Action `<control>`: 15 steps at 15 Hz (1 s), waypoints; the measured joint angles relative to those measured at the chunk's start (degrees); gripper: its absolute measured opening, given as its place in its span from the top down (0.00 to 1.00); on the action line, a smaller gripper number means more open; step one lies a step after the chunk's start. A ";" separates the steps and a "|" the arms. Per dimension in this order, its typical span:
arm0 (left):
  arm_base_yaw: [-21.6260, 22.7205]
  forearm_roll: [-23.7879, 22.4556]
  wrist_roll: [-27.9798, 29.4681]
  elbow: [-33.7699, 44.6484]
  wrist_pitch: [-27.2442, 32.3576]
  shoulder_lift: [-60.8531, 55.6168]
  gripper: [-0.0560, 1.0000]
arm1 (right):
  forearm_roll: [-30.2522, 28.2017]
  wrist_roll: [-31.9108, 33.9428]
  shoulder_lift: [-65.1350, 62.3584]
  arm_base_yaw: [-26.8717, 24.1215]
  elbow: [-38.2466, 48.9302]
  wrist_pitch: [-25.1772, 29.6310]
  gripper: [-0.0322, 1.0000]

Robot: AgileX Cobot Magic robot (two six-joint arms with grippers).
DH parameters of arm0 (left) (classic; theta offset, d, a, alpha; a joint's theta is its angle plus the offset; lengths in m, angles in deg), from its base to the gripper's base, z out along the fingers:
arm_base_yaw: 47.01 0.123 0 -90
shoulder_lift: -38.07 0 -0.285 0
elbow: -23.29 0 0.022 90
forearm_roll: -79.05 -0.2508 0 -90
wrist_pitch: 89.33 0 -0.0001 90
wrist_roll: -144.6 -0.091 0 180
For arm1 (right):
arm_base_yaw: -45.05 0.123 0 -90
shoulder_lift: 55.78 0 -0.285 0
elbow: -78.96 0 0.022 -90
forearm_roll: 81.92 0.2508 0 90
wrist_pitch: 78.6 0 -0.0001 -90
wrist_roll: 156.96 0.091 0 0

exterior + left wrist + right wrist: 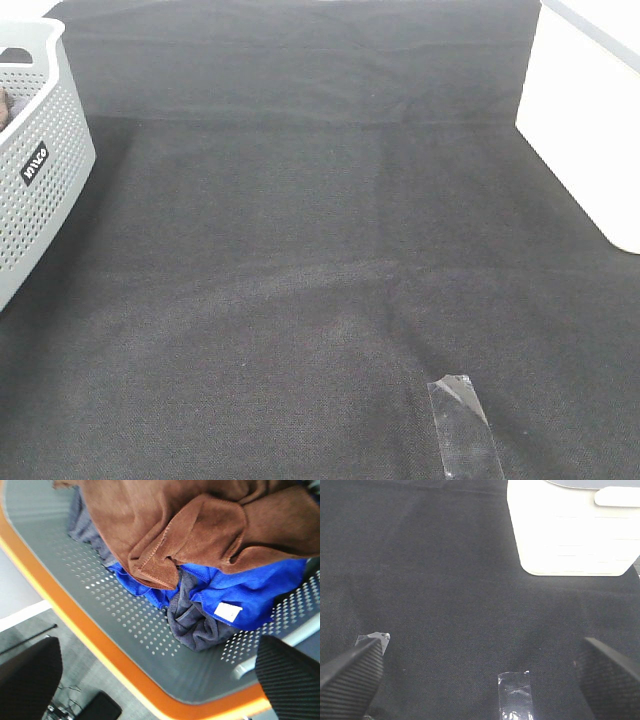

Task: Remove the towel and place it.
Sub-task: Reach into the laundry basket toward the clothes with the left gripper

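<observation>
The brown towel [200,525] lies crumpled in the grey perforated basket [125,625], on top of a blue cloth [250,590] and a dark grey cloth [192,625]. My left gripper [160,680] hovers open above the basket's orange rim, short of the towel, with a finger [27,680] on each side. In the exterior high view the basket [35,150] stands at the far left edge, and neither gripper shows there. My right gripper [480,670] is open and empty above the black table cloth [445,580].
A white box [585,120] stands at the right of the table and also shows in the right wrist view [570,530]. Clear tape strips [462,425] stick to the black cloth near the front. A white tag [227,612] sits on the blue cloth.
</observation>
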 joint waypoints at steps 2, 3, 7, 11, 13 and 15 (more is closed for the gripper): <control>1.83 -0.11 -2.69 -2.29 -0.57 7.56 0.01 | 0.00 0.00 0.00 0.00 0.00 0.00 0.03; 2.12 -0.46 -4.30 -2.58 -1.89 10.37 0.01 | 0.00 0.00 0.00 0.00 0.00 0.00 0.03; 2.12 -4.87 -6.99 -4.87 -8.02 21.31 0.01 | 0.00 0.00 0.00 0.00 0.00 0.00 0.03; 2.18 -4.53 -7.22 -9.45 -8.08 28.25 0.01 | 0.00 0.00 0.00 0.00 0.00 0.00 0.03; 2.18 -4.41 -7.22 -9.51 -7.39 29.34 0.02 | 0.00 0.00 0.00 0.00 0.00 0.00 0.03; 2.23 -4.41 -8.02 -9.51 -6.59 29.56 0.17 | 0.00 0.00 0.00 0.00 0.00 0.00 0.03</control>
